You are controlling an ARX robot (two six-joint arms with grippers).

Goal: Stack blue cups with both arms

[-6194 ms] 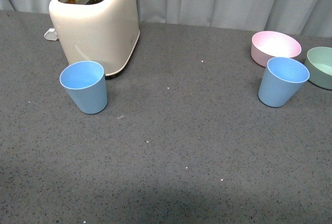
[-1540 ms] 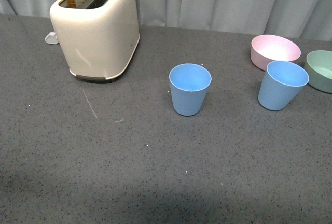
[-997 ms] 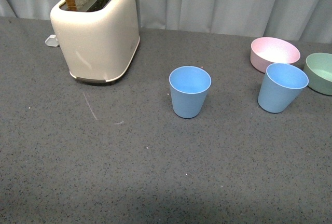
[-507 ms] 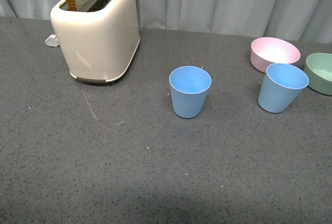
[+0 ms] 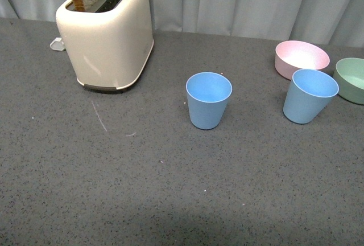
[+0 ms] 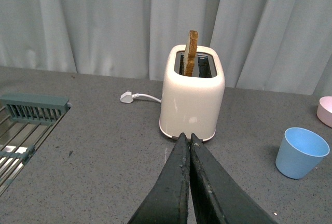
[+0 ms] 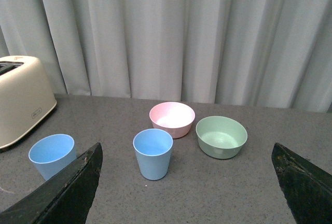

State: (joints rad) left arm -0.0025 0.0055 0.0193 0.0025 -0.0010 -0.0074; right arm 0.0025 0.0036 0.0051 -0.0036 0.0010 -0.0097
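Standing unstacked, both right of the toaster (image 5: 108,35).
Near blue cup (image 5: 209,100) close by it, far blue cup (image 5: 310,95) well beyond; left gripper (image 6: 188,138) pinched together, empty; right gripper (image 7: 185,154) spread wide, empty.

The speckled dark grey worktop (image 5: 170,189) carries a cream toaster (image 6: 192,97) standing straight ahead of the left hand (image 6: 187,137), with a white plug (image 6: 126,97) lying beside it on that hand's left. One blue cup (image 5: 209,101) stands upright ahead and to its right. Ahead of the right hand (image 7: 186,144) stands the second blue cup (image 7: 152,154), the pink bowl (image 7: 172,119) close behind it and the green bowl (image 7: 221,137) further right.
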